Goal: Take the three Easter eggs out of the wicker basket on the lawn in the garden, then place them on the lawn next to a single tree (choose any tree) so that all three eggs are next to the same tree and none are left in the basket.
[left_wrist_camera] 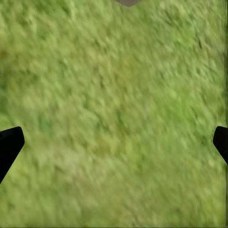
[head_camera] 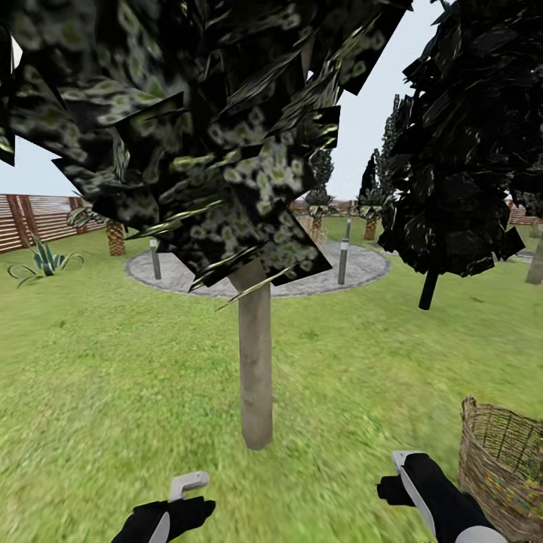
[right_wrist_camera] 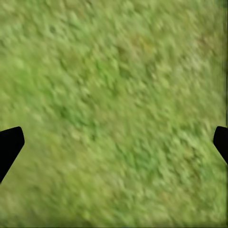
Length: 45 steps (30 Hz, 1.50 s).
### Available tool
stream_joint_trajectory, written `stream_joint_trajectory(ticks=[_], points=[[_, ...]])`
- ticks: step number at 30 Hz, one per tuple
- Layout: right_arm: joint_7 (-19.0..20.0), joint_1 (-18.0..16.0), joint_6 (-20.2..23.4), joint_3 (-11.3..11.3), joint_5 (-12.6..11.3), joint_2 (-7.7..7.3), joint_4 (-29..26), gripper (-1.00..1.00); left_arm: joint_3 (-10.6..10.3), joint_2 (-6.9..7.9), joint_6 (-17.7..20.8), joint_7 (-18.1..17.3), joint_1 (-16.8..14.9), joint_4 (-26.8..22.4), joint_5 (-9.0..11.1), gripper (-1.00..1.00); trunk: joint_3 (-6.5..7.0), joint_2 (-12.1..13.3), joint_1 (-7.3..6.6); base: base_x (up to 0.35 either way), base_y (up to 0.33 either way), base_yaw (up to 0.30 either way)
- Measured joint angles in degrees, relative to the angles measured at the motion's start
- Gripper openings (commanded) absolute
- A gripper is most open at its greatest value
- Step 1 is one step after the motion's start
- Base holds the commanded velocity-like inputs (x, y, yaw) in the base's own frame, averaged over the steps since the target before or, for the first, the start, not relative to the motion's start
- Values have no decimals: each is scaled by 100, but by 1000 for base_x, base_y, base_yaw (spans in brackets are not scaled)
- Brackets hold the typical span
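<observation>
Beside basket, nothing picked yet.
Left tool [left_wrist_camera: 114,142] and right tool [right_wrist_camera: 114,142] are hanging spread wide, empty, over the lawn [head_camera: 113,362]; wicker basket [head_camera: 501,467] is sitting near right, tree [head_camera: 255,362] standing beyond. Next: reaching into basket for eggs.

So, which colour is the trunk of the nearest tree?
Pale grey-beige; the trunk shows best in the head view.

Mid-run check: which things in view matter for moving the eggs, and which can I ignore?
Job: wicker basket, pale-trunk tree, lawn, left gripper, right gripper, both open over grass.

Ignore: dark tree, paved patio, fence, spiky plant.
</observation>
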Motion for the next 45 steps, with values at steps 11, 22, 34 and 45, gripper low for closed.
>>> stream_joint_trajectory(ticks=[11,22,34,45], points=[[-7,0,0,8,2,14,0,100,-7,-29,0,-5,0,184,6,100,278,441,-242,0,0,-192],[-10,-1,-1,8,14,15,2,100,34,-59,-150,-17,1,224,37,100,498,883,-483,0,-20,-39],[-11,-1,-6,13,46,33,0,100,8,-113,-310,12,1,246,-6,100,713,1364,-747,0,-286,0],[-16,-1,-7,16,51,48,1,100,1,-114,-310,13,1,247,-11,100,911,1805,-989,0,-307,0]])
